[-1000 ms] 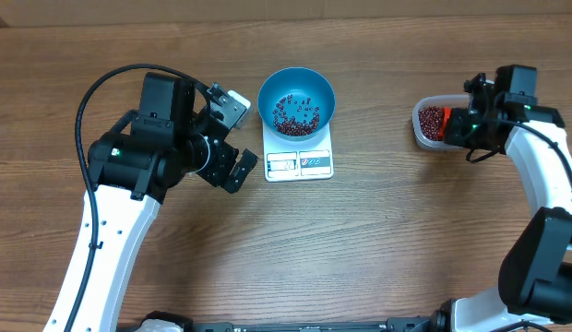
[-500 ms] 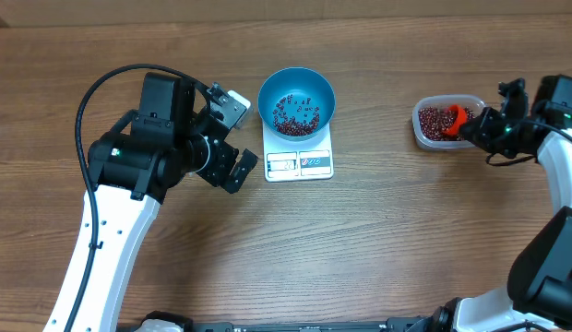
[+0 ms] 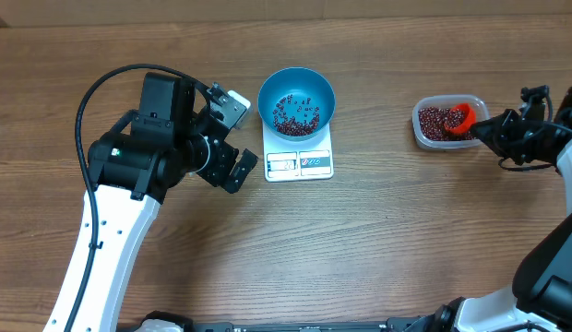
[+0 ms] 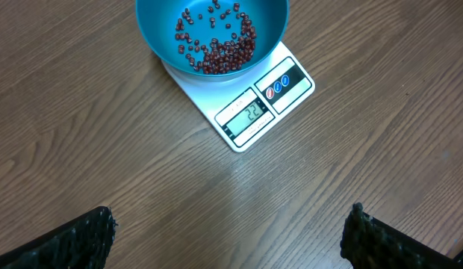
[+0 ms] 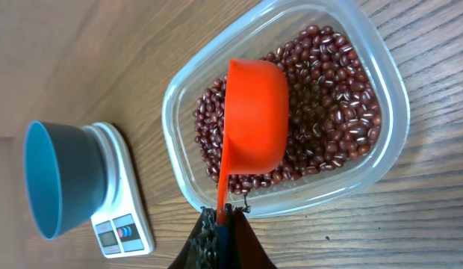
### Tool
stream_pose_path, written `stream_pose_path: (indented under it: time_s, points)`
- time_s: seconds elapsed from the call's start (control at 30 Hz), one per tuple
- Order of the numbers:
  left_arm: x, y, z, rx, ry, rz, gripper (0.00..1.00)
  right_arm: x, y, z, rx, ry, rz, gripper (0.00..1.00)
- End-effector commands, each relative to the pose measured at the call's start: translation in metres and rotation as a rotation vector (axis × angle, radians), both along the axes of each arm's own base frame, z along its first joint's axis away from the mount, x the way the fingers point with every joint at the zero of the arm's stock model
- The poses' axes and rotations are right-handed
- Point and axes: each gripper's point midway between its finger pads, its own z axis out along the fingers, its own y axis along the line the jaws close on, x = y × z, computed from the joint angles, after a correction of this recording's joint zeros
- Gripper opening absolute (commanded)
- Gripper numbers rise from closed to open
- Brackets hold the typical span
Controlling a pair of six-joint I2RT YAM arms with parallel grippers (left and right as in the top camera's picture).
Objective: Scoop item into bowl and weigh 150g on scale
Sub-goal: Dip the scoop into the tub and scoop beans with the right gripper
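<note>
Right gripper [image 5: 221, 221] is clamped shut on the thin handle of a bright orange plastic scoop [image 5: 254, 112], and the scoop head is down in the clear rounded-rectangular plastic tub [image 5: 172, 104] full of small dark red-brown beans [image 5: 332, 112], so my guess is it's mid-dig for another load. The rounded back of the scoop faces the wrist cam, so I can't tell if there's anything in it yet. The tub sits well off to the right of the round bright blue bowl [image 3: 262, 92], which is parked on the small flat white kitchen scale [image 3: 299, 164] so whatever gets dumped in is weighed right there. There's only a thin scatter of beans across the bowl's bottom, and the display shows a small two-digit reading, so I'd say a good few scoops are left. Left gripper [image 4: 228, 237] hangs wide open and empty just beside the scale, holding nothing, maybe on standby to steady things. The stretch of wooden tabletop [image 3: 378, 240] between tub and bowl has nothing on it, so the carry looks unobstructed
</note>
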Motion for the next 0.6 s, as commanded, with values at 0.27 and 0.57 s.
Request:
stream_pose_path:
  time_s: [0.27, 0.57]
  points:
    - [0.0, -0.003, 0.011, -0.027, -0.022, -0.003, 1.0, -0.001, -0.001, 0.02, 0.17, -0.06, -0.023, 0.04]
    - [0.0, -0.003, 0.011, -0.027, -0.022, -0.003, 1.0, -0.003, 0.01, 0.034, 0.275, -0.097, 0.006, 0.04]
